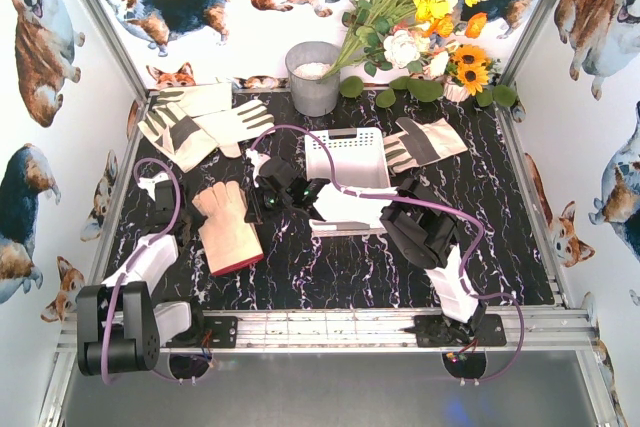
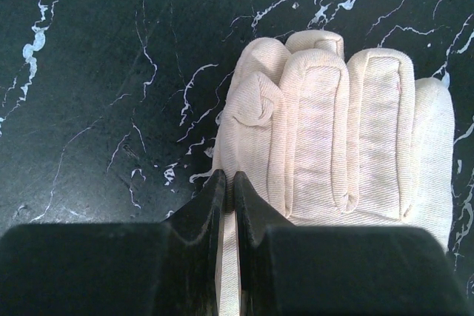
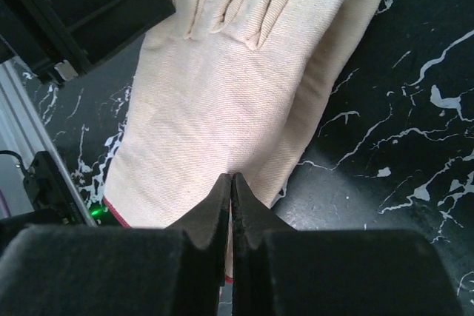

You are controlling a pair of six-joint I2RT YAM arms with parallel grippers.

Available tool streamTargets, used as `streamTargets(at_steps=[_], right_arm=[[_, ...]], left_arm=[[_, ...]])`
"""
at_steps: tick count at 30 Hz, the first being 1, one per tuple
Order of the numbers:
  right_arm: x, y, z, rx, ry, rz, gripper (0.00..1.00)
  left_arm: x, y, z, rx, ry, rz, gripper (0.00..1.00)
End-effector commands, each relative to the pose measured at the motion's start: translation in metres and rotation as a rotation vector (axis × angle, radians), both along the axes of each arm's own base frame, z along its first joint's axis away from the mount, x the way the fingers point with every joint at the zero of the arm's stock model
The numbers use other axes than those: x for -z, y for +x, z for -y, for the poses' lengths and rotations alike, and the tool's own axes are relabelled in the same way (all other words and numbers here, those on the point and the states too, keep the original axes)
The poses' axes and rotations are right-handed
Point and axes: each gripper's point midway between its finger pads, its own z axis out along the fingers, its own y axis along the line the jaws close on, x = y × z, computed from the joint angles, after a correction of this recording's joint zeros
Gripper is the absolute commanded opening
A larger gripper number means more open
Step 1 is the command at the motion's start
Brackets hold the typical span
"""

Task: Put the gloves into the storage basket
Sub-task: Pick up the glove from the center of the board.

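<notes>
A cream glove (image 1: 348,211) stretches between both grippers to the left of the white storage basket (image 1: 345,142). My left gripper (image 1: 316,193) (image 2: 228,179) is shut on this glove (image 2: 333,131) at its edge beside the thumb. My right gripper (image 1: 388,219) (image 3: 230,180) is shut on the side edge of the same glove (image 3: 222,94). Two grey-palmed gloves (image 1: 195,122) lie at the back left. Another grey-palmed glove (image 1: 425,142) lies right of the basket.
A grey round bucket (image 1: 313,77) stands behind the basket. A bunch of flowers (image 1: 420,17) fills the back right corner. Printed walls close in the black marble table (image 1: 330,277) on three sides. A purple cable (image 1: 300,132) arches over the basket's left side.
</notes>
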Motion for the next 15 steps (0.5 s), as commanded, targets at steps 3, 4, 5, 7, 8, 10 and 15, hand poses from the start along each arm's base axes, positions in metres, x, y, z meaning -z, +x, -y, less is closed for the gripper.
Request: streamTargets(at_steps=[3, 4, 5, 7, 8, 10, 15], right_arm=[[0.001, 0.011, -0.007, 0.001, -0.008, 0.058, 0.00], [-0.002, 0.012, -0.007, -0.001, -0.006, 0.061, 0.00], [-0.005, 0.012, -0.007, -0.004, -0.004, 0.064, 0.00], [-0.017, 0.013, -0.006, -0.003, 0.007, 0.073, 0.08], [-0.024, 0.015, -0.004, 0.000, 0.016, 0.078, 0.15], [-0.039, 0.016, -0.001, 0.003, 0.035, 0.085, 0.30], [-0.069, 0.012, 0.007, -0.017, 0.077, 0.074, 0.56]], left_arm=[[-0.005, 0.007, -0.009, -0.028, 0.024, 0.015, 0.00], [-0.005, 0.007, -0.009, -0.025, 0.023, 0.011, 0.00], [-0.007, 0.008, -0.009, -0.022, 0.022, 0.009, 0.03], [-0.012, 0.009, -0.008, -0.020, 0.017, 0.011, 0.13], [-0.015, 0.009, -0.008, -0.020, 0.016, 0.012, 0.19], [-0.024, 0.010, -0.008, -0.020, 0.016, 0.021, 0.28], [-0.046, 0.003, -0.011, -0.028, 0.037, 0.024, 0.50]])
